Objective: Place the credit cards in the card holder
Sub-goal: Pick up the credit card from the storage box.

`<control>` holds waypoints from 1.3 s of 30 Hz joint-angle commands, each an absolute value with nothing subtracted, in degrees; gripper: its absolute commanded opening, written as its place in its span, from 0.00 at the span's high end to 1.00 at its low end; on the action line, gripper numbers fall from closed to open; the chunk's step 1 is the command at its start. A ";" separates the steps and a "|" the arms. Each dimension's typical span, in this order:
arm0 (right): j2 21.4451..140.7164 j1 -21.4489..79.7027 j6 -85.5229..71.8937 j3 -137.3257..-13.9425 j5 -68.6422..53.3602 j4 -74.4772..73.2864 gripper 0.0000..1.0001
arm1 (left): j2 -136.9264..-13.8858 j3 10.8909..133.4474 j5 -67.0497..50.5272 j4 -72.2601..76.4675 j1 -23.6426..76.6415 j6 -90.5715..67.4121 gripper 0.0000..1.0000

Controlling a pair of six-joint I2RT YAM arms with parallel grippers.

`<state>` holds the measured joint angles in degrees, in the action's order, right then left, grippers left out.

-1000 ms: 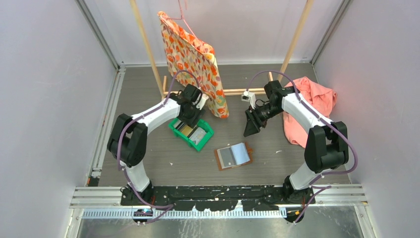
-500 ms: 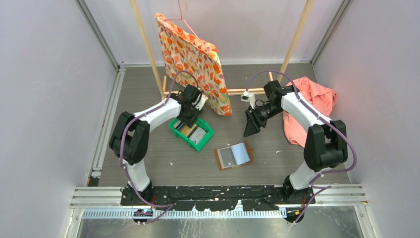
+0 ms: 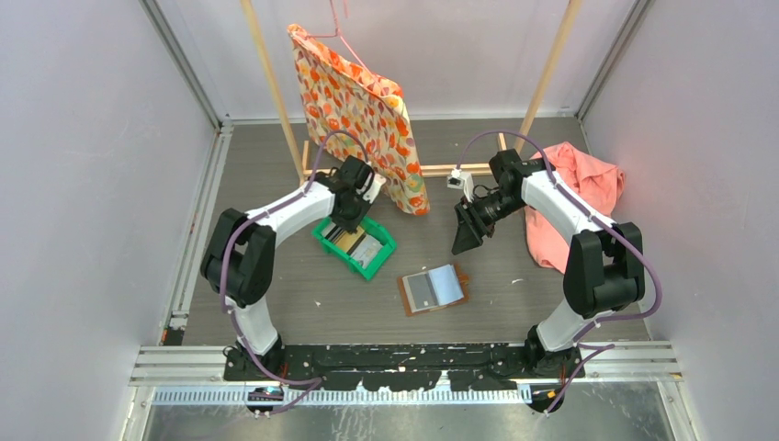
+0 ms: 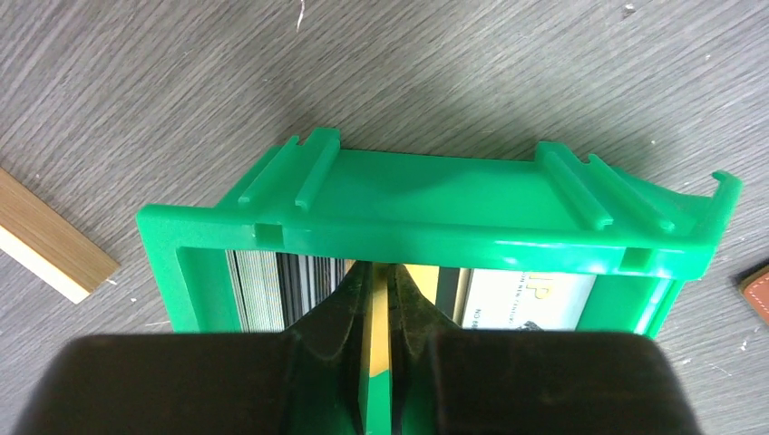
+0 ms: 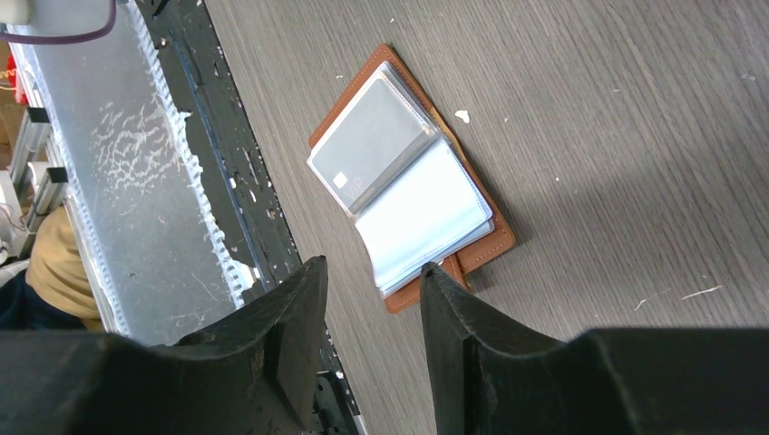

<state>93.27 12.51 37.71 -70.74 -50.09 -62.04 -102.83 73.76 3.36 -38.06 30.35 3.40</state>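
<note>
The grey wood-grain table (image 3: 276,303) spreads under both grippers. Behind the left gripper (image 3: 352,220), an orange flower-patterned cloth (image 3: 367,129) hangs from a pale wooden frame (image 3: 266,83). A salmon-pink cloth heap (image 3: 588,184) lies on the outer side of the right gripper (image 3: 464,241).

The green plastic bin (image 3: 378,262) sits directly under the left gripper, whose fingers reach down into it. The small brown leather card holder (image 3: 434,289) lies flat and open on the table, apart from the bin. It is nearer the arm bases than either gripper and between the two. In the right wrist view it shows just past the fingertips, its clear sleeves facing up; one sleeve holds a silvery grey card (image 5: 372,136) and the other page looks pale blue.

The right gripper's fingers are spread with nothing between them, and it hangs above the table.

The credit cards (image 4: 258,281) stand on edge in a row inside the bin, to one side of the left gripper's fingers. To the other side a white-faced card (image 4: 530,299) shows. The left gripper's fingers are closing on one gold-yellow plastic card (image 4: 379,344), not yet pinching its faces, while it is down in the bin.
</note>
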 commanded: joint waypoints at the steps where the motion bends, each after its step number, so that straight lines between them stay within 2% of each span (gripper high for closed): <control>1: 93.06 12.74 38.93 -72.95 -51.42 -62.76 0.53 | -100.39 73.62 3.48 -37.97 30.15 3.44 0.98; 29: 92.93 12.66 39.16 -72.92 -51.86 -63.02 0.53 | -82.11 68.97 0.27 -39.15 28.03 -2.54 1.00; 39: 93.38 12.65 39.11 -72.64 -52.23 -63.03 0.53 | -86.00 67.82 -6.98 -36.48 25.28 -3.14 1.00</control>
<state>93.27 12.51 38.28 -70.83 -50.37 -62.52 -83.90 68.31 -2.76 -38.92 26.74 -2.24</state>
